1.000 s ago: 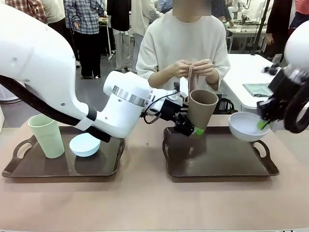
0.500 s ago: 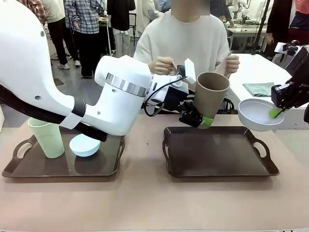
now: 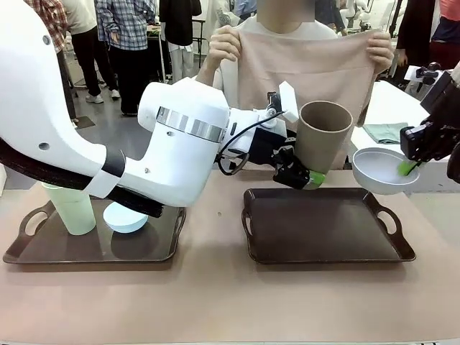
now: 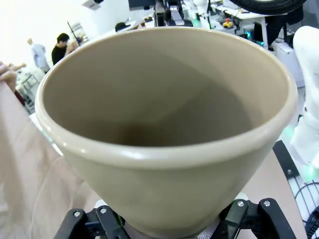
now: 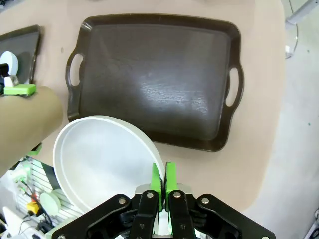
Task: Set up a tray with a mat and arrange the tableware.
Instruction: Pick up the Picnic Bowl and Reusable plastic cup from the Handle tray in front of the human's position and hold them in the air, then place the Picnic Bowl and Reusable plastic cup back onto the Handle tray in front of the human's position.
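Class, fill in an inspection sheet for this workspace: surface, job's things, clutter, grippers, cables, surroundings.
Surface: beige table; right dark brown tray bare.
Job's things: pale green plastic tumbler and light blue round bowl on left dark brown tray; person holds up beige cloth mat.
Clutter: nothing seen.
Grippers: left gripper shut on taupe plastic tumbler, in the air; right gripper shut on white round bowl rim.
Cables: black cable looped at left wrist.
Surroundings: people standing behind.

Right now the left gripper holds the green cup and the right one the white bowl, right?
No: the front view shows the left gripper holding the brown cup. The right gripper does hold the white bowl.
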### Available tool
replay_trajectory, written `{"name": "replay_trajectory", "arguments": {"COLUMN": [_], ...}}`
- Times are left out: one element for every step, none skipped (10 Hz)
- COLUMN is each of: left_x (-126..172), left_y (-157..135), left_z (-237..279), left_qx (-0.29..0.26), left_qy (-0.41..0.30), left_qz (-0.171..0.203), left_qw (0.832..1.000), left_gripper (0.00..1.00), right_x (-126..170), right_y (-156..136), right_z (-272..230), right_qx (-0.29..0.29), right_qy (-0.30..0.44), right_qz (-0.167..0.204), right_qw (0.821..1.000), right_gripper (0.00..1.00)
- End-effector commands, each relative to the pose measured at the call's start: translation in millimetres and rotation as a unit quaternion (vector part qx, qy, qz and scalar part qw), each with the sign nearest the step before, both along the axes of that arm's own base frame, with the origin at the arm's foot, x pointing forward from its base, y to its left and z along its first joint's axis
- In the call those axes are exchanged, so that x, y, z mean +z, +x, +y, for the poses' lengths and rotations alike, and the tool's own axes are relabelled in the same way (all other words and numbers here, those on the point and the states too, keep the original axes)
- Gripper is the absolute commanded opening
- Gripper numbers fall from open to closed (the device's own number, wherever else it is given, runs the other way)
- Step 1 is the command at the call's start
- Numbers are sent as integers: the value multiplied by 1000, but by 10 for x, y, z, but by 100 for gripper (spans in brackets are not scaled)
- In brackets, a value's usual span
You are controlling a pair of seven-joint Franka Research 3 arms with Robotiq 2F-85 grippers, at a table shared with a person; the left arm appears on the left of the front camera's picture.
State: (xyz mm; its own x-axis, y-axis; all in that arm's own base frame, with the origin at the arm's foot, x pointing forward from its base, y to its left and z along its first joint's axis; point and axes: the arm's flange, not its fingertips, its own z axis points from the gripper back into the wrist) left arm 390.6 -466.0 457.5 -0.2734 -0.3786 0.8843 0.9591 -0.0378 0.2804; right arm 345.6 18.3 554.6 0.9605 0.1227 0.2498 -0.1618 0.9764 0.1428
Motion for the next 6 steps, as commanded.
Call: {"name": "replay_trajectory", "arguments": {"left_x": [23,23,23,23,23,23], "left_y": [18,18,18,18,18,18], "left_z": [-2,-2,-2,-2,-2,-2], "left_qx": [-4,-4,-4,-4,-4,-4], "left_qy": [1,1,1,1,1,1], "left_qz": [1,1,1,1,1,1], "left_qw": [1000,1000,1000,1000,1000,1000], "left_gripper": [0,0,0,0,0,0], "right_x": [9,9,9,9,9,9], "right_y": [-52,-52,-52,-52,-52,-52], "right_z": [4,4,4,4,4,4], "right_qx": [1,1,1,1,1,1], "right_qy": [-2,-2,-2,-2,-2,-2], "right_qz": [-3,-3,-3,-3,-3,-3], "right_qw": [1000,1000,1000,1000,1000,1000], "right_gripper": [0,0,0,0,0,0]}}
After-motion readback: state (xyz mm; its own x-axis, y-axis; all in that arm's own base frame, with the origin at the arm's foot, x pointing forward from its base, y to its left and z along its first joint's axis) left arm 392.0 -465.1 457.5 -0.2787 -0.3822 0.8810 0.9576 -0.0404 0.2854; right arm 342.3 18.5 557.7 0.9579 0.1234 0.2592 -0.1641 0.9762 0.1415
